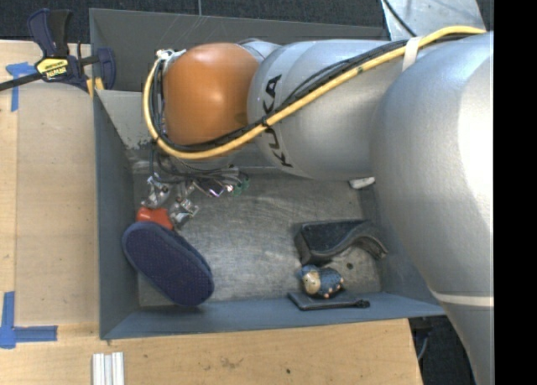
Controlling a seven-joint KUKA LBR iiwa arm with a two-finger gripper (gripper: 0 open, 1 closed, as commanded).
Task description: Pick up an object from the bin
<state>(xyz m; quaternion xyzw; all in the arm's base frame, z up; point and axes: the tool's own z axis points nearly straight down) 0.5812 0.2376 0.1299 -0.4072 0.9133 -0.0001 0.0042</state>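
The tool [172, 199] is held low by the left wall of the bin [113, 249], next to one small red thing [153, 215].
How far it is open cannot be told. One fuzzy blue oval [168, 264] is laid at the near left corner; one dark curved piece [336, 239], one round toy [321, 281] and one thin black stick [327, 303] are laid near the near right corner.

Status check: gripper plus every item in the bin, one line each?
gripper: down in the bin's left part, just above the small red thing; grip unclear.
small red thing: on the floor, partly hidden, against the blue pad.
dark blue oval pad: lying in the near-left corner.
dark grey curved piece: lying at right, untouched.
small blue and tan figure: lying beside it.
black stick: flat along the near wall.
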